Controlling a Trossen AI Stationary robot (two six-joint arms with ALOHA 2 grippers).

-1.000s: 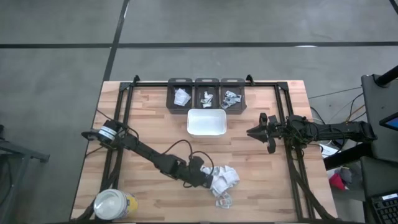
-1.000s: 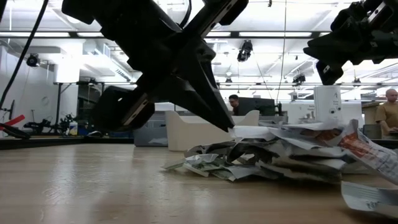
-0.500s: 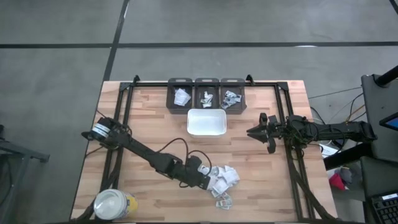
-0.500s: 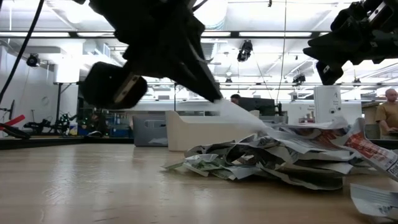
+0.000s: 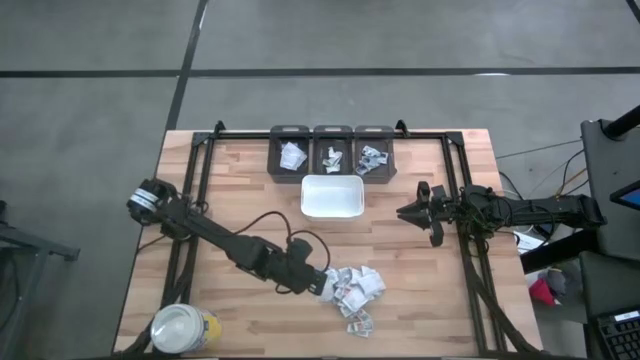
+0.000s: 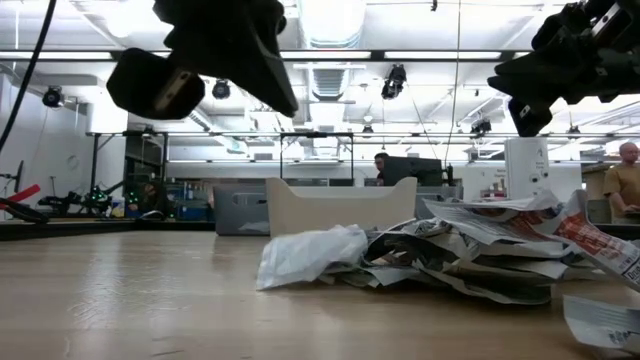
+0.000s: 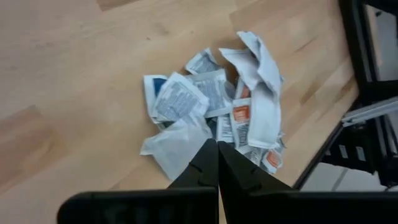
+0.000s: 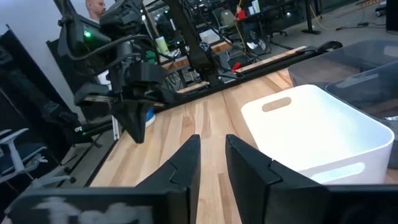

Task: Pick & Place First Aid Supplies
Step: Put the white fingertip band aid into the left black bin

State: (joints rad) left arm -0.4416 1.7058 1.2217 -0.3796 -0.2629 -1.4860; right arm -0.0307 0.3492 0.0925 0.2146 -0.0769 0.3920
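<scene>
High view first: the wooden table [image 5: 240, 180] has bare boards across its 9 o'clock half and between the white tray [image 5: 332, 197] and the heap, leaving open room for both arms; black frame rails run along the 12, 9 and 3 o'clock edges. Three dark bins [image 5: 332, 150] sit in a row at 12 o'clock, each with a few packets inside, the tray just in front of them. A yellow jar [image 5: 185, 329] stands at the 7 o'clock corner, right on the table's edge.

The first aid supplies [image 5: 355, 290] lie heaped at about 5 o'clock from the table's centre, close to the 6 o'clock edge.

The left gripper [image 5: 318, 284] hangs just at the heap's 9 o'clock side, fingers pressed together and holding nothing. A second ago it was lower, down in the heap; half a second ago it lifted a white packet [image 6: 300, 255], which now rests on the table.

The right gripper [image 5: 405, 212] waits at 3 o'clock beside the tray, fingers slightly spread, unmoved.
</scene>
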